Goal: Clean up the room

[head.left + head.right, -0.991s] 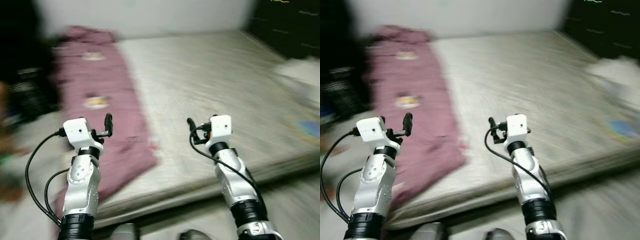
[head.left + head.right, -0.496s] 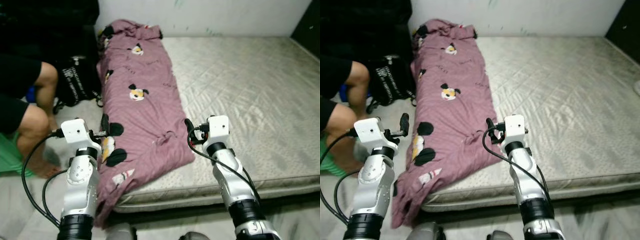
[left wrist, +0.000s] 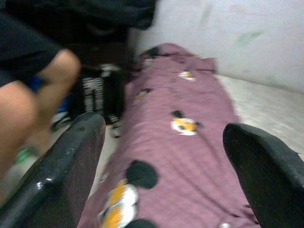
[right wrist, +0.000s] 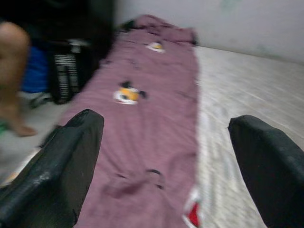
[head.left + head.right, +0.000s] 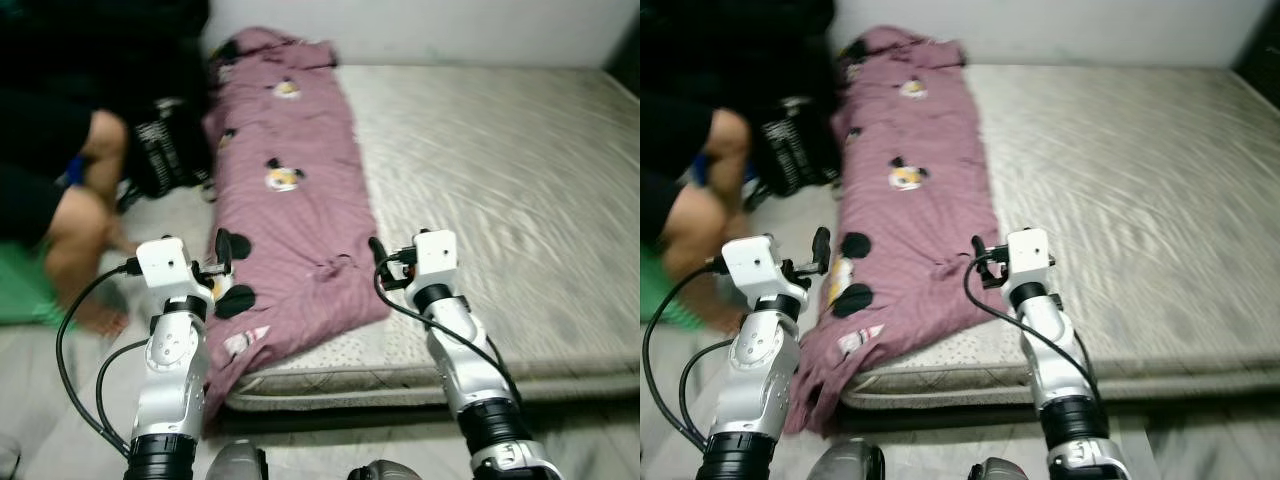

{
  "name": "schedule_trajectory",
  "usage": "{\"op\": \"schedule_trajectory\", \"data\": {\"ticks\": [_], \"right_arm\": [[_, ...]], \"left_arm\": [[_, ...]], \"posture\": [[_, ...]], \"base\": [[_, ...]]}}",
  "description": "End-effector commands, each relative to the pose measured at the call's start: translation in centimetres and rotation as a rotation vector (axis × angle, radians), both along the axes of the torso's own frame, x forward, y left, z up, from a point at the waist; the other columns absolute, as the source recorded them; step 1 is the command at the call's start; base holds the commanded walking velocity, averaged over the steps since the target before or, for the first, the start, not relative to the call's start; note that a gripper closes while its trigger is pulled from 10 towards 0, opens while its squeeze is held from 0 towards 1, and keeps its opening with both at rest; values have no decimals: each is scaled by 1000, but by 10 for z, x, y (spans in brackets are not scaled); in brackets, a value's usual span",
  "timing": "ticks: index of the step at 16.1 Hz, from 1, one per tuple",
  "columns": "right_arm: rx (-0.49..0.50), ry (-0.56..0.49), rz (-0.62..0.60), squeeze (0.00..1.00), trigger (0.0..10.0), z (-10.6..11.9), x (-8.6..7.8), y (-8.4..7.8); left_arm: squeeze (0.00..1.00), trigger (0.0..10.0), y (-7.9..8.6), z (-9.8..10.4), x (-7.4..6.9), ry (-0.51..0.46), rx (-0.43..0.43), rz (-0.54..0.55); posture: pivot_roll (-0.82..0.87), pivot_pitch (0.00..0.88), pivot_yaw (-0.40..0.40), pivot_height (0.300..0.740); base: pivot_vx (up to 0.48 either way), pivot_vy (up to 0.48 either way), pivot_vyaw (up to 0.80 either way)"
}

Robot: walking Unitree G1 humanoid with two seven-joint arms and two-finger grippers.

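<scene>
The purple blanket with cartoon prints is lying lengthwise along one side of the mattress, bunched near the wall end and spilling over the near corner toward the floor. It is one of the loose items on the bed, so I am taking it as the object to tidy. The mattress itself is sitting low, its quilted grey top bare beside the blanket.

Both arms are raised in front of the blanket's near end. The left gripper is hovering just off the blanket's outer edge, fingers spread wide, nothing between them. The right gripper is poised above the blanket's inner edge where it meets bare mattress, fingers likewise wide apart and holding nothing.

Beyond the blanket's outer edge a person is sitting on a green stool beside a black bag.

Judgement: the step in hand is the approach, with no grasp begun. The next move probably calls for lowering both grippers to the blanket's near end and pinching the cloth at two points. The overhanging corner may drag.
</scene>
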State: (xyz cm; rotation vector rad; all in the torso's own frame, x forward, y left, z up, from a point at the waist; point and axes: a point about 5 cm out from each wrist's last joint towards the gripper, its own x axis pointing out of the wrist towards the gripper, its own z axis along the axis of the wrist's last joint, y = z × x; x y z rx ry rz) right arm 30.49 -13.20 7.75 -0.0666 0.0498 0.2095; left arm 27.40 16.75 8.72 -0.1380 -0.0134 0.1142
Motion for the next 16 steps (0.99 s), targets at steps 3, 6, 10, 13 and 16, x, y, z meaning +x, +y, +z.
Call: {"op": "schedule_trajectory", "data": {"ticks": [3, 6, 10, 13, 16], "right_arm": [[15, -27, -24, 0, 10000, 12, 1, -1], [56, -17, -126, 0, 10000, 19, -6, -20], [68, 17, -185, 0, 10000, 24, -7, -25], [73, 28, -209, 0, 10000, 29, -7, -28], [73, 53, -230, 0, 10000, 29, -7, -33]], "left_arm": [[0, 10000, 11, 7, -2, -5, 20, 28], [0, 10000, 32, 14, -3, -5, 68, 49], [0, 10000, 39, 23, -5, -14, 74, 83], [0, 10000, 32, 23, -10, -3, 62, 69], [0, 10000, 31, 26, -7, 0, 61, 65]], "posture": [[22, 0, -31, 740], [24, 0, -39, 740], [42, 51, -54, 740], [43, 78, -63, 740], [37, 77, -66, 740]], "base": [[0, 0, 0], [0, 0, 0], [0, 0, 0], [0, 0, 0], [0, 0, -533]]}}
